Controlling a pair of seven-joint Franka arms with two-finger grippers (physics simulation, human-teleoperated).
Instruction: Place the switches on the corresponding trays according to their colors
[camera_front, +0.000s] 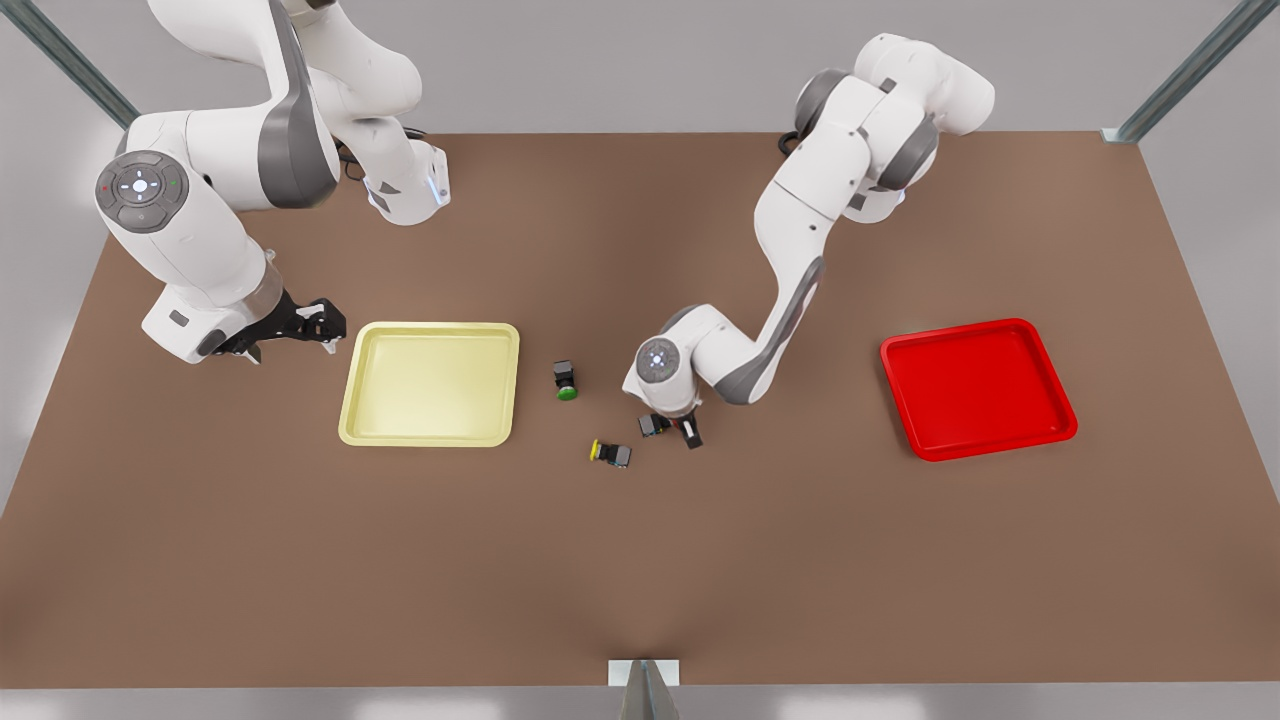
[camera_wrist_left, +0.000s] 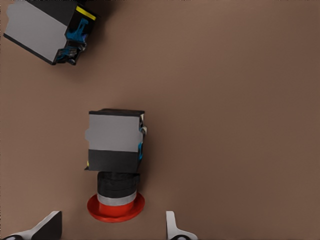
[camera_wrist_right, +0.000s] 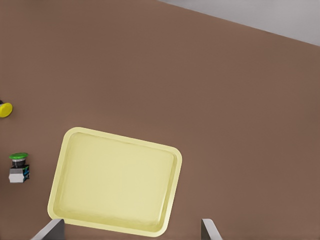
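Three switches lie on the brown surface (camera_front: 640, 560) near the front view's centre: a red switch (camera_front: 653, 425), a yellow switch (camera_front: 610, 453) just lower left of it, and a green switch (camera_front: 565, 381) to the upper left. Two trays flank them: a yellow tray (camera_front: 431, 433) left of centre and a red tray (camera_front: 976, 442) at the right, both without switches.

The left claw (camera_front: 672, 428) points down at the red switch, its arm folded low from the upper right; its fingers (camera_wrist_left: 47, 227) are spread on either side of the red cap, apart from it.

The right claw (camera_front: 300, 325) hangs at the frame's left, just beside the yellow tray's upper-left corner, fingers (camera_wrist_right: 47, 231) spread, its arm bent and waiting.
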